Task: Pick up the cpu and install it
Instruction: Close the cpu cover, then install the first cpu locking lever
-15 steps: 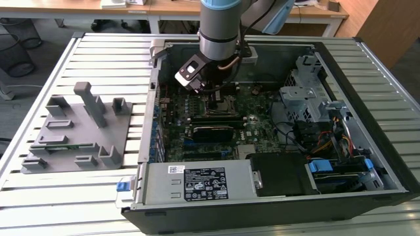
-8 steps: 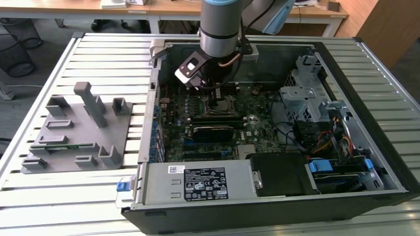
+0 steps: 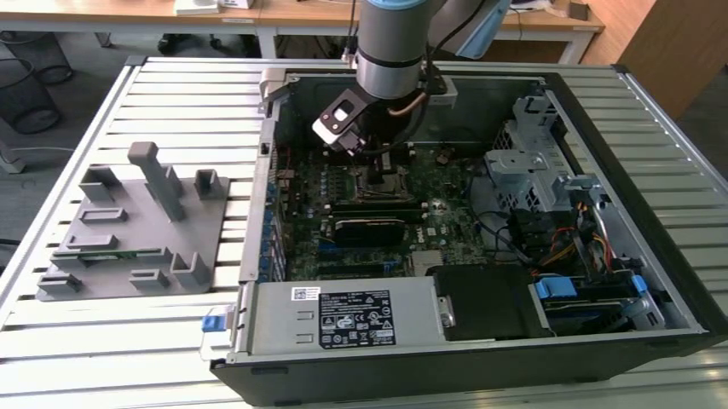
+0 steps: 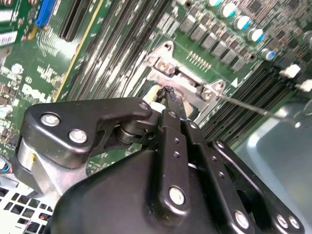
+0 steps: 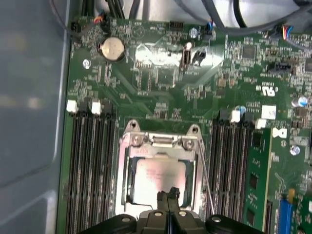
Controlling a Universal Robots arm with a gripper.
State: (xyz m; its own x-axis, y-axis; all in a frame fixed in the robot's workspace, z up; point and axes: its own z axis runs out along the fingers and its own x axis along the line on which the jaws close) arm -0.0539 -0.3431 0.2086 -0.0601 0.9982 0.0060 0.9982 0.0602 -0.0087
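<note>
The cpu (image 5: 157,176), a silver-grey square chip, lies flat inside the socket's metal frame (image 5: 126,168) on the green motherboard (image 5: 161,83). My gripper (image 5: 168,194) hangs straight over the cpu's near edge with its two black fingertips pressed together and nothing between them. The second wrist view has the gripper (image 4: 169,93) from behind, its tips down at the socket frame (image 4: 187,83). A thin wire lever (image 5: 204,180) runs along one side of the socket. In the exterior view the arm reaches into the open computer case (image 3: 671,256), and the gripper (image 3: 371,162) is low over the socket.
A grey fixture tray (image 3: 125,230) with a green memory stick (image 3: 108,253) stands on the slatted table at the exterior view's left. Inside the case are a power supply (image 3: 341,315), a drive cage (image 3: 534,166) and cables. Memory slots (image 5: 90,161) flank the socket.
</note>
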